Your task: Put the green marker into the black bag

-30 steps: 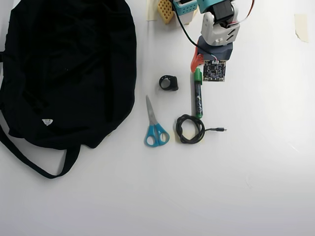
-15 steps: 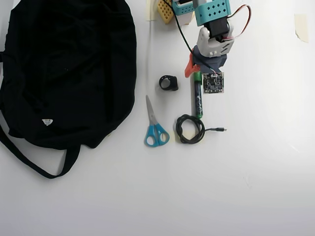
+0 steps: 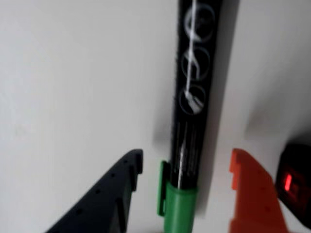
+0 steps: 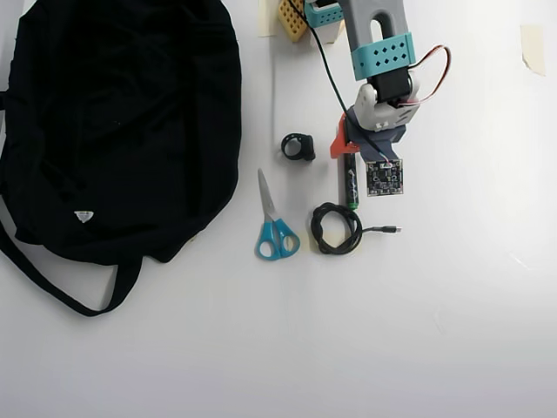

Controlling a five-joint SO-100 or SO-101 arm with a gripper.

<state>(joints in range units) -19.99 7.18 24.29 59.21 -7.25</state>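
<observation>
The green marker (image 3: 192, 97) lies flat on the white table, its black barrel with white print running up the wrist view and its green cap at the bottom. My gripper (image 3: 186, 158) is open and straddles the cap end: the dark finger (image 3: 114, 194) is left of it, the orange finger (image 3: 250, 194) right, with gaps on both sides. In the overhead view the gripper (image 4: 351, 150) covers the marker's upper end, and only the lower barrel (image 4: 352, 187) shows. The black bag (image 4: 113, 122) lies far left, its strap trailing toward the bottom.
In the overhead view, blue-handled scissors (image 4: 274, 222) and a small black ring-shaped part (image 4: 298, 146) lie left of the marker. A coiled black cable (image 4: 337, 228) sits just below its lower end. The arm base with a yellow block (image 4: 292, 16) is at the top.
The arm has stretched down the overhead view. The gripper has come down over the marker's green cap end, which is now hidden from above. The marker itself has not moved.
</observation>
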